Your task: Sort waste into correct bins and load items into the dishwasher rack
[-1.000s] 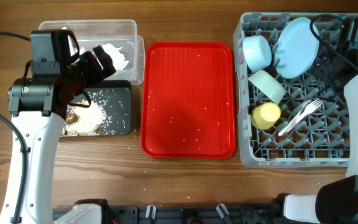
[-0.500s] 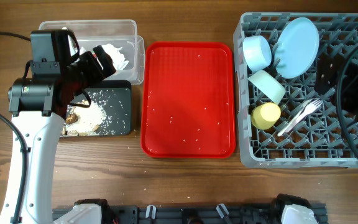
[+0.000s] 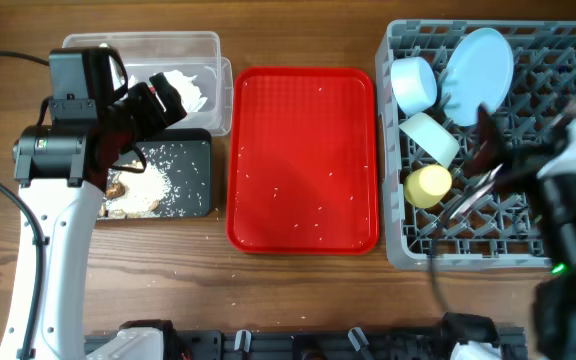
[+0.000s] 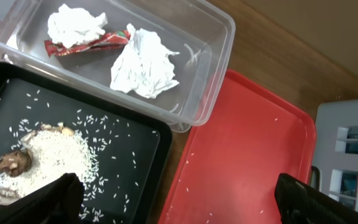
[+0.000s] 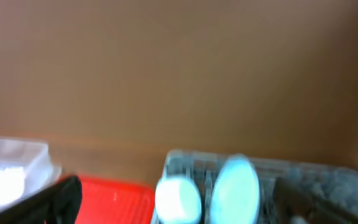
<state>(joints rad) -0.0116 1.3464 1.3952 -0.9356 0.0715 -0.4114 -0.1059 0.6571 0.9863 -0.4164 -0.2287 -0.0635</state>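
The clear bin (image 3: 198,45) holds two crumpled white napkins (image 4: 143,65) and a red wrapper (image 4: 86,43). The black bin (image 3: 196,150) in front of it holds rice (image 4: 48,155) with brown lumps (image 4: 14,160). My left gripper (image 4: 179,211) is open and empty above the two bins, near the edge of the red tray. The grey dishwasher rack (image 3: 398,250) holds a pale blue plate (image 3: 478,60), a pale blue bowl (image 3: 413,82), a mint-green bowl (image 3: 430,137), a yellow cup (image 3: 428,185) and a white fork (image 3: 468,200). My right arm (image 3: 568,170) is a blur over the rack. Its gripper (image 5: 185,211) is open and empty.
The flat red tray (image 3: 303,160) lies between the bins and the rack with a few rice grains on it. The right wrist view is blurred and shows the plate (image 5: 235,186), a bowl (image 5: 178,199) and the tray (image 5: 123,199) from afar.
My right arm has risen and turned over the rack's right side, blurred by motion. The left arm and all objects have stayed put.
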